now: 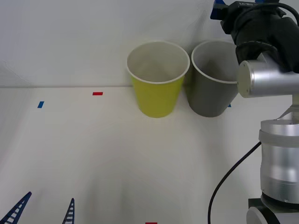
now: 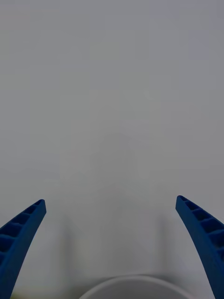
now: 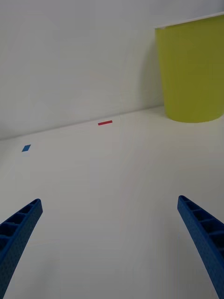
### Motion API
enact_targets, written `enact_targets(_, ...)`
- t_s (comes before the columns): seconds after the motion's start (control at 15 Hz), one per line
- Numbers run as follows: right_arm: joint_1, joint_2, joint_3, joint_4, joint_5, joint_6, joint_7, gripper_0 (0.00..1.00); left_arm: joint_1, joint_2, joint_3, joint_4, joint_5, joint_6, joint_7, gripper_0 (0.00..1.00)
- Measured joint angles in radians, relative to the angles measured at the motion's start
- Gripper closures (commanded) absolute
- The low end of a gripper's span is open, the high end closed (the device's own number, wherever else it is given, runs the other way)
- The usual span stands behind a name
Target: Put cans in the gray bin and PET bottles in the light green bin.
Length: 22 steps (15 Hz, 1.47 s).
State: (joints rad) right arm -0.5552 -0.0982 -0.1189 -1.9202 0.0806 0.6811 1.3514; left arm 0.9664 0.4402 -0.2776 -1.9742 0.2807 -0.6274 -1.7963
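The left gripper (image 1: 44, 210) hovers low over the white counter (image 1: 93, 149), its 2 blue ribbed fingers spread wide with nothing between them. Ahead of it and a little to its left lies a small blue tape mark (image 1: 40, 104), and straight ahead a small red tape mark (image 1: 97, 93). Farther ahead and to its right stands the yellow-green tapered plastic bin with a white rim (image 1: 157, 79), upright, its white inside showing no contents. Just beside that bin stands the dark gray tapered plastic bin with a thin white rim (image 1: 210, 84), the 2 close together near the wall.

The right gripper (image 2: 112, 243) is raised above the dark gray bin, whose rim sits directly beneath its fingers, which are spread apart and empty. By the look of it the drop over the gray bin is done. No red can is on the counter; it may lie inside that bin, though its floor is hidden. The next move calls for lifting the right arm clear without knocking the rim.
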Motion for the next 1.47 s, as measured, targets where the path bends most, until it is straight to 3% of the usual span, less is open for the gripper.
enact_targets(0.73, 0.01, 0.0, -0.008, -0.024, 0.018, -0.014, 0.014, 0.0, 0.0, 0.0, 0.0, 0.0, 0.0, 0.0, 0.0, 0.0)
enact_targets(0.93, 0.077, -0.009, 0.002, -0.12, 0.004, 0.02, 0.011, 0.0, 0.0, 0.0, 0.0, 0.0, 0.0, 0.0, 0.0, 0.0)
enact_targets(1.2, 0.172, -0.026, 0.038, -0.331, -0.017, 0.194, 0.001, 0.0, 0.0, 0.0, 0.0, 0.0, 0.0, 0.0, 0.0, 0.0)
enact_targets(1.47, 0.335, -0.059, 0.052, -0.503, -0.115, 0.205, -0.013, 0.0, 0.0, 0.0, 0.0, 0.0, 0.0, 0.0, 0.0, 0.0)
